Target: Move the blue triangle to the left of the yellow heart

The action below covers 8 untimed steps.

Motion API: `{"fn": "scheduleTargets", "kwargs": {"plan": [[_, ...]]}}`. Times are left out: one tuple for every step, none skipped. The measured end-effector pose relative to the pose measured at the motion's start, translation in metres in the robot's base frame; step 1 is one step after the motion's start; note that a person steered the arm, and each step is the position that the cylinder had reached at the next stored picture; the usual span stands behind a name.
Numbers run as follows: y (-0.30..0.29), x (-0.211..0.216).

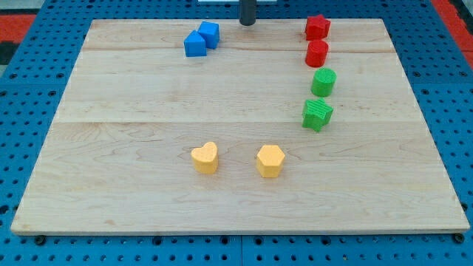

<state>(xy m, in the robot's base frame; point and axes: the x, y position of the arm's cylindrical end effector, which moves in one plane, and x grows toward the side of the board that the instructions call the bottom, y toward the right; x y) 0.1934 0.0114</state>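
1. While the two blue blocks sit at the view's top, left of centre, the task looks barely begun, judging by the layout. Only one camera view on hand, so all notes come from it.
2. Blue pair: one block (195,44) lower-left, the other (209,34) upper-right, touching or nearly so. Which is the blue triangle I cannot tell for certain; the lower-left one shows a more wedge-like front, so that is my guess.
3. Yellow heart (205,157) lies in the lower half of the wooden board (111,170), left of centre. Second yellow block (270,160), roughly hexagonal, sits near it toward the view's right.
4. My tip (247,23) stands at the board's top edge, to the right of the blue pair and apart from them, touching no block. Bare rod, nothing held or pushed.
5. Column on the view's right, top to bottom: red block (318,27), red cylinder (316,53), green cylinder (324,81), green block (317,114). All well clear of the likely route.
6. Done: nothing visible. Left: separate the triangle from its blue neighbour, push it down the board, park it on the heart's left side. The spot there is open.
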Motion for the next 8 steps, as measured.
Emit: {"fn": "scheduleTargets", "kwargs": {"plan": [[-0.056,0.0],[-0.09,-0.001],[-0.092,-0.001],[-0.092,-0.001],[-0.121,-0.002],[-0.148,0.001],[-0.122,0.007],[-0.081,0.008]]}}
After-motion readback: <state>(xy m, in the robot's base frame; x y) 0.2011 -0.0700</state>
